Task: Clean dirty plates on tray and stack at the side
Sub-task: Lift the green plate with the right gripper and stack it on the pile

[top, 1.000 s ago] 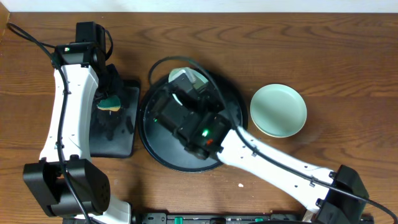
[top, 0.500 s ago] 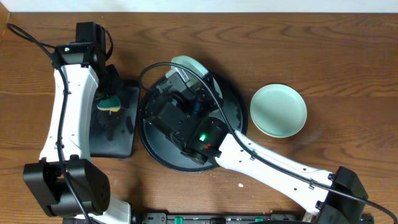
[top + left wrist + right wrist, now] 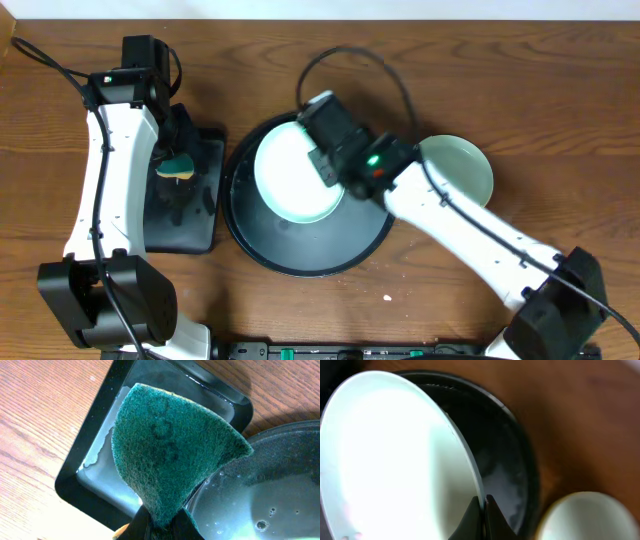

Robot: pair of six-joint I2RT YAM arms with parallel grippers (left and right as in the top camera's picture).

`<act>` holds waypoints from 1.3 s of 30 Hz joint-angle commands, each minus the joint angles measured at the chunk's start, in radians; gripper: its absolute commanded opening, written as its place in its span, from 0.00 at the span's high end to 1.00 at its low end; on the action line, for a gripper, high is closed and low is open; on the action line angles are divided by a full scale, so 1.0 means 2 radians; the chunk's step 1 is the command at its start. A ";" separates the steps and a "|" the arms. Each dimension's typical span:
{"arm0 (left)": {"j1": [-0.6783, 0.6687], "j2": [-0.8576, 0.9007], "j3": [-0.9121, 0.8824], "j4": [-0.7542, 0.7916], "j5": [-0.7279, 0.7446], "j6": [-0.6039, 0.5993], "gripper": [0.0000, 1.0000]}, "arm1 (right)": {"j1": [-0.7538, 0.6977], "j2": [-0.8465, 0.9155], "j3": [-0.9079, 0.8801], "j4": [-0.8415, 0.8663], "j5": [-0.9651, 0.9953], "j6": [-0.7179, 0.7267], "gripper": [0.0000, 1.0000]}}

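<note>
The large round black tray (image 3: pixel 260 245) sits mid-table. My right gripper (image 3: pixel 325 165) is shut on the rim of a pale mint-green plate (image 3: pixel 290 175), holding it over the tray; the right wrist view shows the plate (image 3: pixel 395 455) pinched between the fingers (image 3: pixel 482 510) above the tray (image 3: pixel 515 460). A second mint-green plate (image 3: pixel 460 180) lies on the table right of the tray, also in the right wrist view (image 3: pixel 590 517). My left gripper (image 3: pixel 178 165) is shut on a green sponge (image 3: pixel 170 450) over the rectangular black tray (image 3: pixel 90 470). The yellow plate is out of view.
The smaller rectangular black tray (image 3: pixel 190 215) holds wet residue and stands left of the round tray. The round tray's wet rim shows in the left wrist view (image 3: pixel 280 475). A black cable (image 3: pixel 350 60) loops behind the right wrist.
My right arm came down a little, turning the mint-green plate face-up over the tray. The left arm and sponge have not moved.
</note>
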 commanded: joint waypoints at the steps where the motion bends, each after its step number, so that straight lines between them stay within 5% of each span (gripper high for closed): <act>1: 0.000 0.002 0.006 -0.002 -0.010 -0.006 0.93 | -0.059 -0.029 0.000 0.003 -0.175 0.022 0.99; 9: 0.000 0.002 0.006 -0.002 -0.010 -0.006 0.92 | -0.208 -0.083 0.000 -0.040 -0.227 0.042 0.99; 19: 0.000 0.002 0.006 -0.002 -0.010 -0.006 0.93 | -0.401 -0.077 -0.044 -0.126 -0.171 0.054 0.99; 29: 0.000 0.002 0.006 -0.001 -0.010 -0.006 0.93 | -0.420 -0.066 -0.191 -0.023 -0.167 0.055 0.99; 39: 0.000 0.002 0.006 -0.001 -0.010 -0.006 0.92 | -0.420 -0.065 -0.219 0.004 -0.127 0.069 0.97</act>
